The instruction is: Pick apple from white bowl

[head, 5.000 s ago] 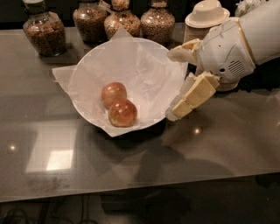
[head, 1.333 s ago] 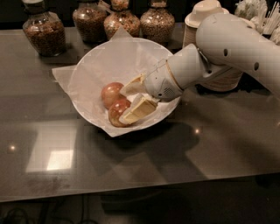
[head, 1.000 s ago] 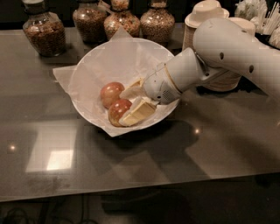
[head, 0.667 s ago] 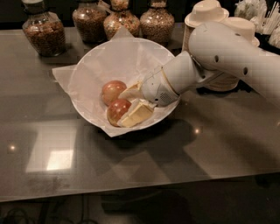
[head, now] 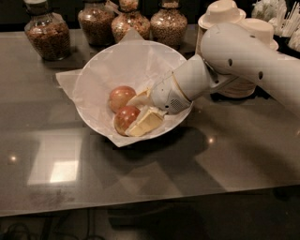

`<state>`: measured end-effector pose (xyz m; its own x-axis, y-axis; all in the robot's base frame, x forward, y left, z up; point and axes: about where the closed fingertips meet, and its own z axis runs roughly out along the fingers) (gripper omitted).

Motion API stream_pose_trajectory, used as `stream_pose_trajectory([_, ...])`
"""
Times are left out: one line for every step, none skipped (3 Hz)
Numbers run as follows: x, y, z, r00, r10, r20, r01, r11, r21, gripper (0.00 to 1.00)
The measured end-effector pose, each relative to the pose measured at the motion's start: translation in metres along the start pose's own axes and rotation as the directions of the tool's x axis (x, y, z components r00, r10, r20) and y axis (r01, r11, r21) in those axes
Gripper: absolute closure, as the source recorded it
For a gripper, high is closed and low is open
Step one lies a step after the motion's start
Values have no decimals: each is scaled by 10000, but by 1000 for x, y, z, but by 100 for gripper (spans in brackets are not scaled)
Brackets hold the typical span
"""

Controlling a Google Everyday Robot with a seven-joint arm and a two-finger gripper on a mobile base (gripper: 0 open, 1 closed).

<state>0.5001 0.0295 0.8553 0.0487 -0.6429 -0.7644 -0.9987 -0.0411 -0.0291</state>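
The white bowl (head: pixel 93 77), lined with crinkled white paper, stands at the middle of the dark glossy table. Two apples lie in it. The deeper red apple (head: pixel 123 118) is at the front, and a paler pinkish apple (head: pixel 120 97) lies just behind it. My gripper (head: pixel 131 118) reaches into the bowl from the right on a white arm (head: pixel 243 56). One cream finger (head: pixel 146 123) lies against the red apple's right front side. The other finger (head: pixel 139 99) sits between the two apples. The gripper is closing on the red apple, which rests on the paper.
Several glass jars of grain (head: pixel 98 23) line the table's back edge, with one at the far left (head: pixel 46 35). Stacks of beige paper bowls (head: pixel 224 11) stand at the back right behind my arm. The table's front edge runs near the bottom of the view.
My gripper came from outside the bowl's right rim down into the bowl. Over the last second the fingers drew in around the red apple. The apples have barely moved.
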Motion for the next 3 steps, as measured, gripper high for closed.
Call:
stream_pose_trajectory([0,0,0,10000,0,0,0,10000,0,79])
stream_pose_trajectory([0,0,0,10000,-1,0,1,10000,-1,99])
stream_pose_trajectory([0,0,0,10000,-1,2,1,10000,-1,100])
